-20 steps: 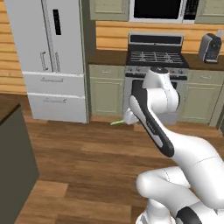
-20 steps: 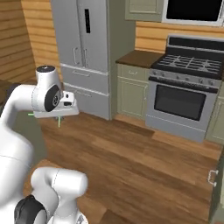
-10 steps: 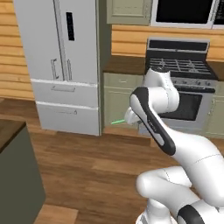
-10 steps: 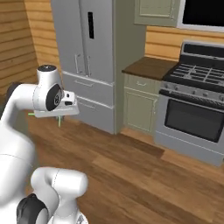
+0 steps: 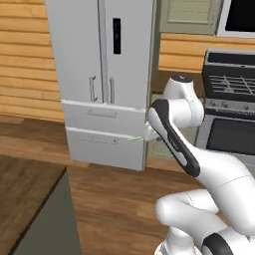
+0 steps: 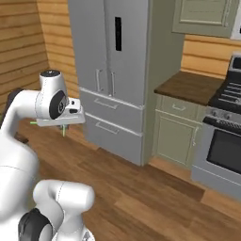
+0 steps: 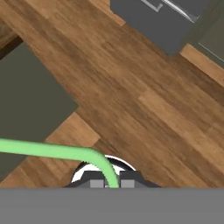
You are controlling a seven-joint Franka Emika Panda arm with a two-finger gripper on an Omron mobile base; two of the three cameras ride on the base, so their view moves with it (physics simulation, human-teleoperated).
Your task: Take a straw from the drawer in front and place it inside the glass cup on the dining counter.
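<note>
A thin light green straw (image 5: 135, 138) sticks out to the left of my gripper (image 5: 148, 134), which is shut on it at about mid height over the wood floor. From the right base view the straw (image 6: 34, 123) pokes out beside the hand (image 6: 63, 126). In the hand view the straw (image 7: 52, 151) bends up from between the fingertips and runs off to the left. A corner of the dining counter (image 5: 25, 191), dark wood on a dark grey-green base, shows at the lower left. The glass cup and the drawer are out of view.
A tall grey fridge (image 5: 107, 84) stands straight ahead against the wood-plank wall. A stove (image 5: 231, 99) and green cabinets (image 6: 179, 127) are to its right. Open wood floor (image 6: 141, 188) lies between me and them.
The whole picture has slid right: the camera has swung left, bringing the fridge to the middle and more of the counter top into view. The gripper still holds the straw the same way.
</note>
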